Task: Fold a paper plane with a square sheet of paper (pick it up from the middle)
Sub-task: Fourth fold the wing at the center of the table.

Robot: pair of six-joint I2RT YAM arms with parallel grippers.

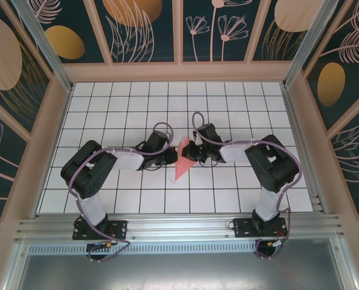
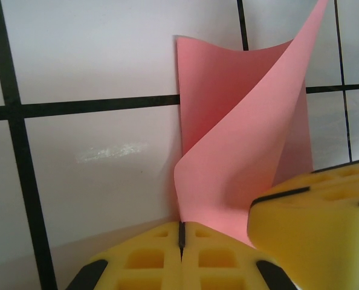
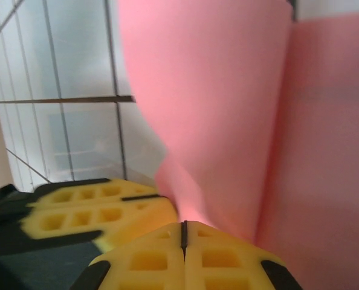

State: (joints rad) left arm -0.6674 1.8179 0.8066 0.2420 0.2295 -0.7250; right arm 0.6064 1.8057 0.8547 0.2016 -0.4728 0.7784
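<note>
- The left claw [image 2: 181, 234], with yellow ribbed fingers [image 2: 146, 260] pressed together, is clamped on the bottom edge of a thin salmon-pink square sheet of paper [image 2: 240, 139].
- The right claw [image 3: 184, 234], yellow like the other, also has its fingers together. It pinches the same sheet [image 3: 228, 109], which rises straight from the seam between its tips.
- The two claws sit tip to tip. From the left wrist, a right finger [image 2: 315, 232] overlaps the pink paper just beside the left claw's tips.
- Between and above the claws the sheet is not flat. It stands up, bowed into a loose curl, with one flap swept over the other.
- From above, the sheet [image 1: 182, 160] lies at the middle of the desk, between the left claw [image 1: 171, 158] and the right claw [image 1: 192, 153]. Its narrow corner points toward the near edge; I cannot tell whether that corner touches the surface.
- The desk [image 1: 107, 109] is glossy white, ruled by dark lines into square tiles.
- An aluminium rail [image 1: 179, 225] runs along the near edge, carrying both arm bases.
- Wood-framed wall panels [image 1: 146, 27], dark teal with pale plants and golden ovals, enclose the other three sides.
- Count: two arms, two claws, one pink sheet.
</note>
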